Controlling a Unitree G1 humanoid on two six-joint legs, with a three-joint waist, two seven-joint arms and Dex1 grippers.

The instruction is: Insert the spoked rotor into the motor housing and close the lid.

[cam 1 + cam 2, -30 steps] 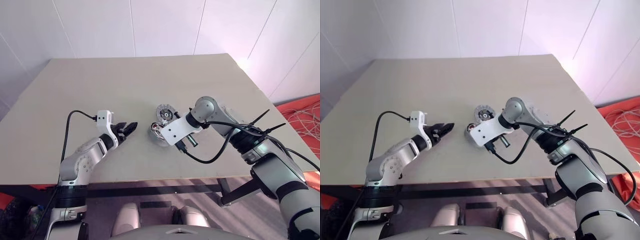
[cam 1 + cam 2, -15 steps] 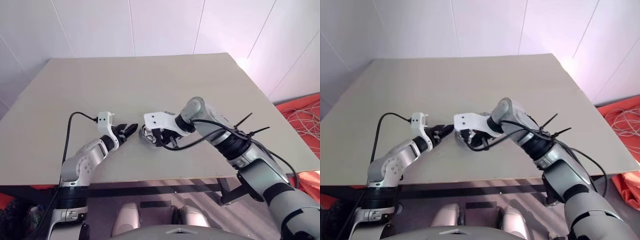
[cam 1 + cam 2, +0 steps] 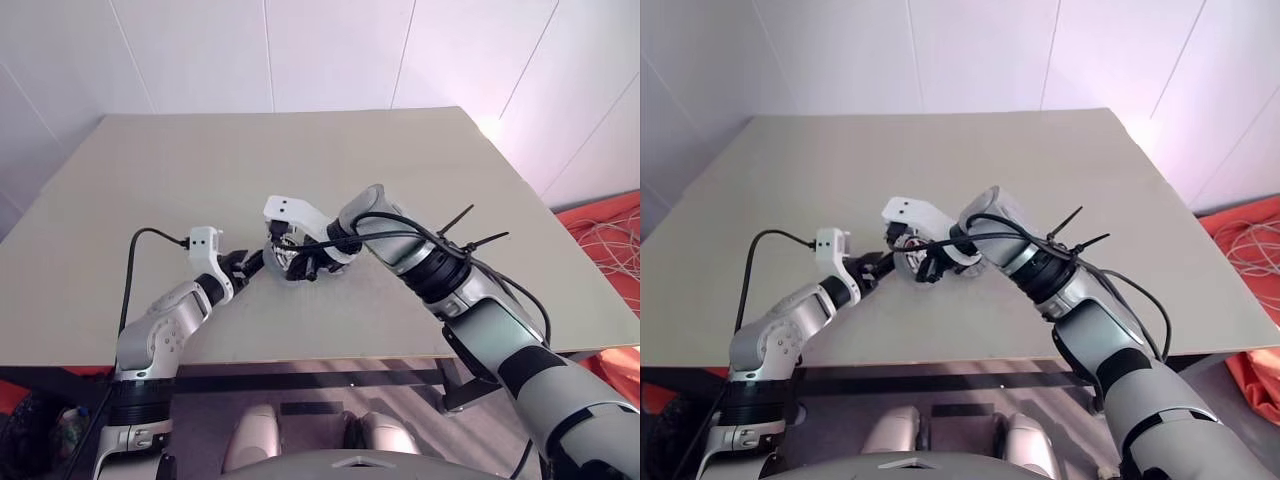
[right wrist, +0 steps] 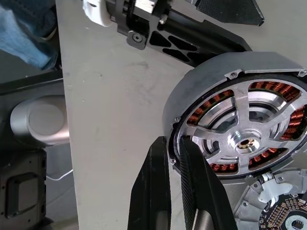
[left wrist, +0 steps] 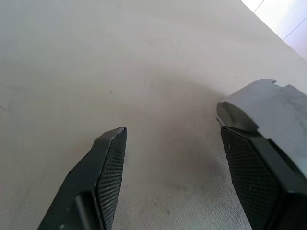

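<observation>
now the right gripper [image 4: 175, 158] has swung over from the right and turned; its fingers pinch the rim of the motor housing [image 4: 240, 120], which sits on the table [image 3: 200, 170] with the spoked rotor [image 4: 244, 139] already inside. the left gripper [image 5: 172, 177] waits just beside it, fingers spread. probably the lid comes next. no writing is readable.

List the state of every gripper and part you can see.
left gripper: open, empty.
right gripper: shut on the motor housing's wall.
motor housing: uncovered, pinched at its rim.
spoked rotor: seated inside the housing, over the copper windings.
</observation>
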